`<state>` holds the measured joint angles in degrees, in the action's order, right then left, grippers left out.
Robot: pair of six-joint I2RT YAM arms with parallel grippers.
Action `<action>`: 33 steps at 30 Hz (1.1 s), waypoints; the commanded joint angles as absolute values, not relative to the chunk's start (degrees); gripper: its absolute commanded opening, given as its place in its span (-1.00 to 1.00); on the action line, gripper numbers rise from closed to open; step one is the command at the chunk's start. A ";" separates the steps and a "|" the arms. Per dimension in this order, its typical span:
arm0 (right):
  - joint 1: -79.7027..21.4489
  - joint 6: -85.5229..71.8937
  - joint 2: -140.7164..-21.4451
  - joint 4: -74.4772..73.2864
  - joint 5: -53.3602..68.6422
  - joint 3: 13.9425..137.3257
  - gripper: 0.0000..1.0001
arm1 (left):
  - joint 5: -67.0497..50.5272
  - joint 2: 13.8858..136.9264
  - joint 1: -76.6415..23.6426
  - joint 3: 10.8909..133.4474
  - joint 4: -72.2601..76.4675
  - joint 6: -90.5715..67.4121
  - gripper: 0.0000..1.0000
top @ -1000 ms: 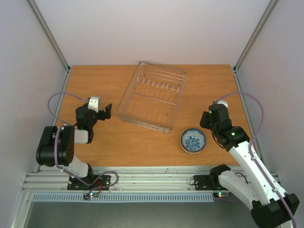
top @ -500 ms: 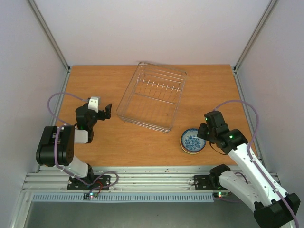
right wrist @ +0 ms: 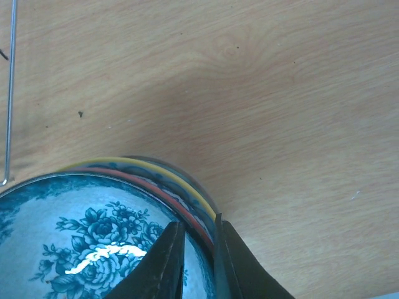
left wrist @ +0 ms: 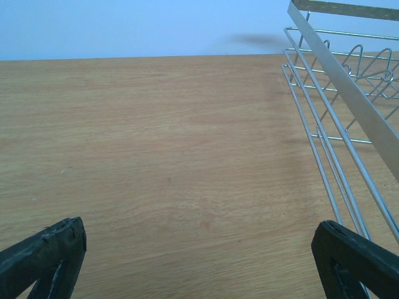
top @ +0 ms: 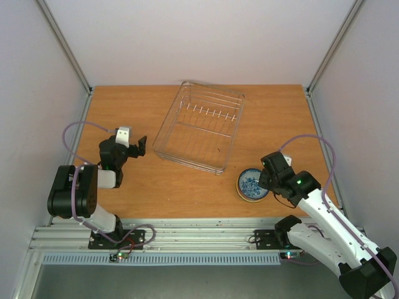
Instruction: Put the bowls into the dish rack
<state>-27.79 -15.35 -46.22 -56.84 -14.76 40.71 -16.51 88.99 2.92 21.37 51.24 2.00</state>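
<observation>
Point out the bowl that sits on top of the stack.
The blue-and-white floral bowl. Its whole patterned inside shows, while the bowls nested under it show only as a red rim and a yellow rim peeking out beside it.

Left claw (left wrist: 199,265) spread wide above wooden table (left wrist: 156,149); dish rack (left wrist: 340,99) along right edge.

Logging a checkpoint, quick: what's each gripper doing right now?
Left gripper: open, holding nothing.
Right gripper: shut on the rim of the stacked bowls.
</observation>
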 commanded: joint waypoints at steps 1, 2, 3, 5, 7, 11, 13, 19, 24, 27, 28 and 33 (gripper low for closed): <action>-29.93 -18.19 -46.24 -59.55 -17.38 40.64 -0.78 | -16.79 89.78 3.03 21.36 55.63 3.08 0.99; -30.23 -18.41 -46.31 -59.81 -17.79 40.76 -0.87 | -16.79 89.75 3.03 21.31 55.63 3.12 0.99; -30.52 -18.56 -46.31 -59.99 -18.00 40.78 -0.95 | -16.77 89.78 3.05 21.35 55.61 3.16 0.99; -31.03 -18.78 -46.36 -60.22 -18.71 40.95 -0.97 | -16.79 89.79 3.08 21.36 55.61 3.13 0.99; -31.45 -19.12 -46.22 -60.77 -19.77 41.53 -0.97 | -16.79 89.78 2.99 21.36 55.63 3.08 0.99; -32.52 -19.10 -45.43 -62.19 -21.11 43.41 -0.97 | -16.79 89.77 3.03 21.34 55.63 3.14 0.99; -33.10 -19.01 -44.78 -62.99 -21.36 44.59 -0.97 | -16.83 89.76 3.02 21.36 55.63 3.11 0.99; -33.66 -15.92 -44.77 -61.14 -18.25 46.22 -0.35 | -16.79 89.74 2.95 21.36 55.63 3.12 0.99; -33.66 -9.01 -49.30 -58.33 -12.81 48.12 -0.26 | -16.78 89.78 3.04 21.31 55.59 3.09 0.99; -33.75 -8.62 -48.68 -58.05 -8.96 48.78 -0.26 | -16.78 89.78 3.03 21.36 55.59 3.16 0.99; -33.78 -8.80 -47.76 -58.08 -7.66 48.78 -0.26 | -16.83 89.77 3.07 21.31 55.61 3.10 0.99; -33.84 -10.16 -44.29 -61.04 -7.02 49.00 -0.27 | -16.79 89.75 3.06 21.34 55.58 3.12 0.99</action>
